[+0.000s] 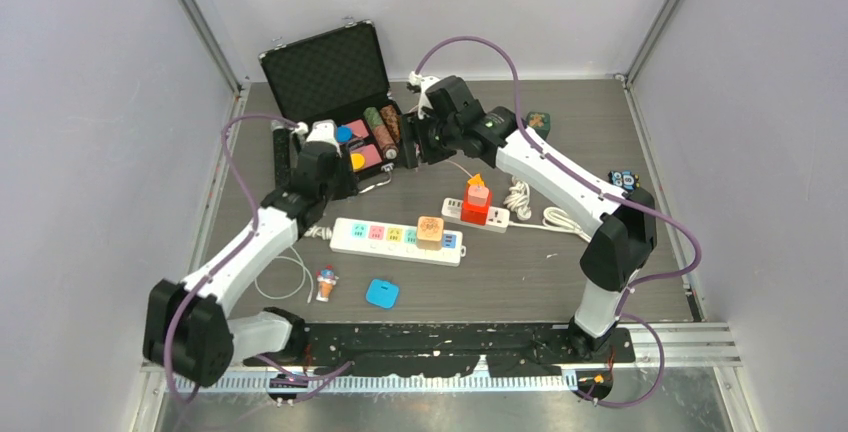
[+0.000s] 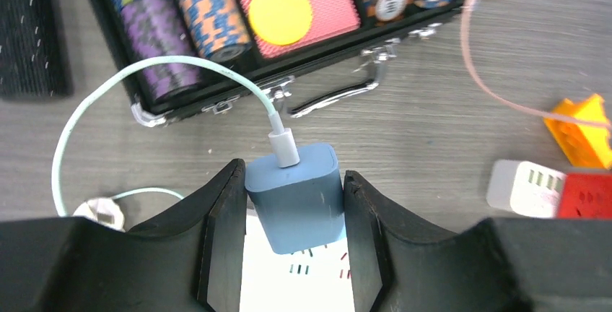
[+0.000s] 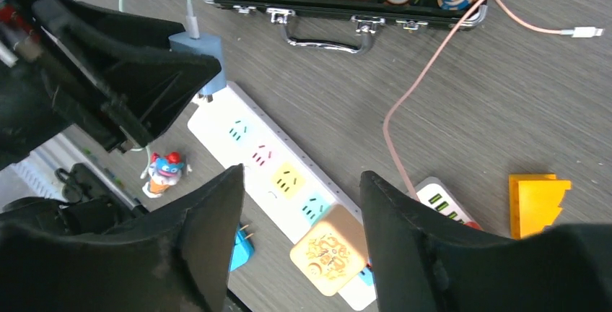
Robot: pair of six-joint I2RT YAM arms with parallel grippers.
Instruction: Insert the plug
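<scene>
**Things on the Grey Table**

A long white power strip (image 1: 397, 240) lies in the middle of the table (image 1: 560, 282). Behind it sits an open black case (image 1: 325, 72). To its right are a smaller white strip (image 1: 497, 219) and a curled white cord (image 1: 518, 195). In front of it lie a little toy figure (image 1: 326, 283) and a blue square (image 1: 381, 293).

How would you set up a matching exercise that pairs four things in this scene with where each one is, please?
Things:
1. charger
2. yellow disc
3. tan cube
4. toy figure

Places:
A. on the table, in front of the strip's left end
B. between the left fingers
C. on the strip
D. in the case

Pairs: 1-B, 2-D, 3-C, 4-A
</scene>
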